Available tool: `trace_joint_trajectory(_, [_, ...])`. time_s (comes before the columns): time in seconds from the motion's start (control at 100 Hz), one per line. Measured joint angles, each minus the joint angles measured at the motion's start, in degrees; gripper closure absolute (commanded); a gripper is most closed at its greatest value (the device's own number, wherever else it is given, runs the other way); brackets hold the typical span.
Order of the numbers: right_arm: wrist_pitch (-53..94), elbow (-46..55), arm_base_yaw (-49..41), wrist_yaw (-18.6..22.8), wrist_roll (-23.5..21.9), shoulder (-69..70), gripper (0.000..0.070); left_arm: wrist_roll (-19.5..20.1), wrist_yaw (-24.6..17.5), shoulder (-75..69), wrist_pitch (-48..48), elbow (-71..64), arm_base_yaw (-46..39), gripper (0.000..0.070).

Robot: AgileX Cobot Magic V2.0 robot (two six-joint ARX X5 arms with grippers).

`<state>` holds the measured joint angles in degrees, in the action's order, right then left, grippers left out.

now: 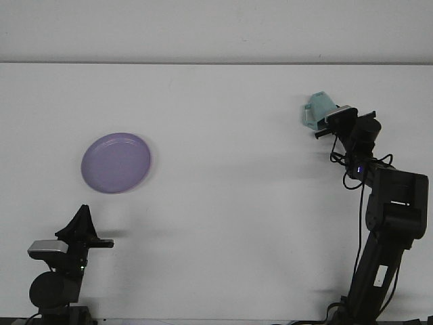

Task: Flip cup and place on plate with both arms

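The teal cup [316, 108] lies tilted at the far right of the white table, its handle facing left. My right gripper [329, 118] has reached it from the right and covers the cup's right side; its grip is hidden behind the wrist. The lilac plate [116, 162] sits empty at the left. My left gripper [83, 215] rests low at the near left, well short of the plate, shut with nothing in it.
The white table [223, 169] stretches between plate and cup. Its far edge meets a pale wall. The right arm's black links and cables [385, 210] rise along the right side.
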<state>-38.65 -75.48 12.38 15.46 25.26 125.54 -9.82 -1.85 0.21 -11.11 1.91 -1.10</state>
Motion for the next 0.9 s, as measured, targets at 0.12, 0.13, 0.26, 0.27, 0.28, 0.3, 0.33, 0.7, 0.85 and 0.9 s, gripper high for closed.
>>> trace_joint_trajectory(0.12, [0.5,-0.1,0.0,0.0,-1.7,-0.1,0.0695,0.0,0.0,0.0,0.0,0.0,0.0,0.0685])
trace_joint_trajectory(0.13, [0.7,-0.1,0.0,0.0,-1.9,-0.2,0.0695,0.0,0.0,0.0,0.0,0.0,0.0,0.0685])
trace_joint_trajectory(0.26, [6.3,-0.1,0.0,-0.1,-4.9,-2.9,0.0695,0.0,0.0,0.0,-0.1,0.0,0.0,0.0685])
trace_joint_trajectory(0.27, [6.9,-0.1,0.0,-0.1,-5.1,-3.3,0.0695,0.0,0.0,0.0,-0.2,0.0,0.0,0.0685])
trace_joint_trajectory(0.28, [7.6,-0.1,0.0,-0.1,-5.3,-3.7,0.0695,0.0,0.0,0.0,-0.2,0.0,0.0,0.0685])
trace_joint_trajectory(0.3, [8.9,-0.1,0.0,-0.1,-5.8,-4.6,0.0695,0.0,0.0,0.0,-0.2,0.0,0.0,0.0685])
trace_joint_trajectory(0.33, [10.6,-0.1,0.0,-0.1,-6.6,-6.0,0.0695,0.0,0.0,0.0,-0.3,0.0,0.0,0.0685])
trace_joint_trajectory(0.7, [39.9,-0.1,-0.4,-0.1,-19.2,-30.6,0.0695,0.0,0.0,0.0,-0.2,0.0,0.0,0.0685])
trace_joint_trajectory(0.85, [57.0,-0.1,-1.4,-0.1,-23.6,-41.4,0.0695,0.0,0.0,0.0,-0.2,0.0,0.0,0.0685])
trace_joint_trajectory(0.9, [62.7,-0.1,-2.1,-0.1,-24.6,-44.7,0.0695,0.0,0.0,0.0,-0.2,0.0,0.0,0.0685])
